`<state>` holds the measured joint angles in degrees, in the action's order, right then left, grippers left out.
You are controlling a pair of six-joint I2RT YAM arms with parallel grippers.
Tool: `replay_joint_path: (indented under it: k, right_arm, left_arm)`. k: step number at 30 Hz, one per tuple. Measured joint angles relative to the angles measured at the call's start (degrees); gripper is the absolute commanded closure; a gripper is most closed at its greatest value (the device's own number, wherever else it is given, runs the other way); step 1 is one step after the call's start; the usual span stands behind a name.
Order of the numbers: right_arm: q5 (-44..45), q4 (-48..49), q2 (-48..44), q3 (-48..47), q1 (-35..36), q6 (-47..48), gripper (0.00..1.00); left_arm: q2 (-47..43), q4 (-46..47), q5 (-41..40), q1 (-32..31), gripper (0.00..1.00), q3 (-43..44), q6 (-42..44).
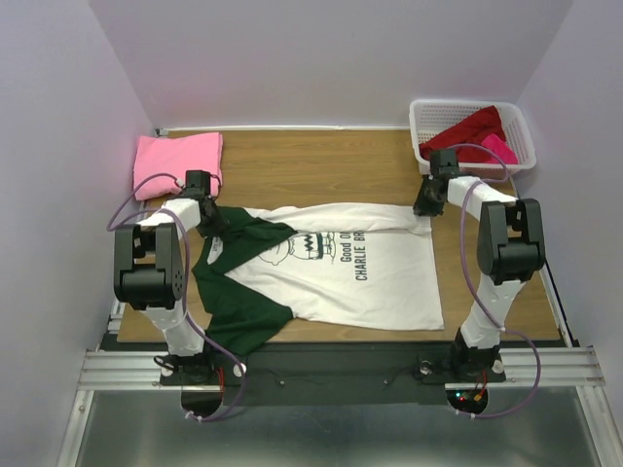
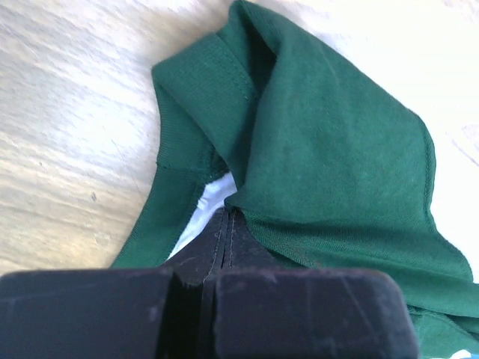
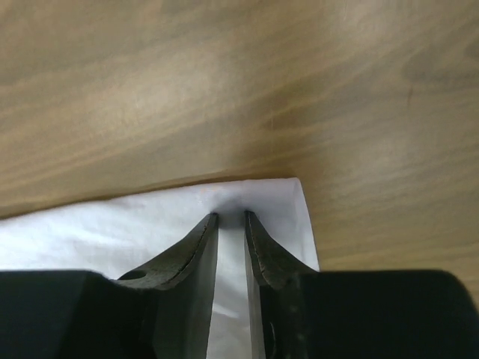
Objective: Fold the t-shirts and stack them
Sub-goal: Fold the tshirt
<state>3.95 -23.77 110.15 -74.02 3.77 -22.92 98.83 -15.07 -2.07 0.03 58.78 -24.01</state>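
Observation:
The white t-shirt with dark green sleeves and a Charlie Brown print lies spread across the wooden table, its far edge folded over toward the middle. My left gripper is at its upper left. In the left wrist view the left gripper is shut on the green sleeve cloth, which drapes over its tips. My right gripper is at the shirt's far right corner. Seen from the right wrist, that gripper is narrowly open, tips pressed into the white cloth, which puckers between them.
A folded pink t-shirt lies at the far left corner of the table. The white lattice basket at the far right holds a dark red shirt and a magenta one. Purple walls enclose the table.

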Motion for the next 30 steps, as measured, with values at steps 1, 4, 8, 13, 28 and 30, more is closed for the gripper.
replay_joint_path:
  k: [1,4,8,13,28,30]
  right_arm:
    - [-0.2,-0.2,0.6,-0.8,-0.2,0.0,0.73]
    - [-0.9,-0.2,2.9,-4.0,-1.1,0.0,0.72]
    - [-2.1,0.3,7.7,-10.3,-2.2,-0.2,0.70]
    - [-3.4,0.8,9.7,-13.6,-2.3,-0.2,0.64]
    - [-5.7,0.9,-16.0,3.3,-3.1,-4.6,0.48]
    - [-6.3,1.3,-16.7,5.4,-3.1,-6.2,0.49]
  left_arm:
    - [0.5,0.0,0.2,0.5,1.00,0.5,0.0]
    - [2.1,-0.1,0.3,1.2,1.00,2.4,0.0]
    - [4.3,0.0,0.6,1.5,1.00,5.3,0.0]
    - [4.8,-0.2,0.8,1.6,0.71,6.1,-0.1]
    - [-18.0,-3.2,1.9,1.6,0.12,2.9,-0.3]
    - [-21.7,-3.3,2.9,1.0,0.13,0.3,-0.3]
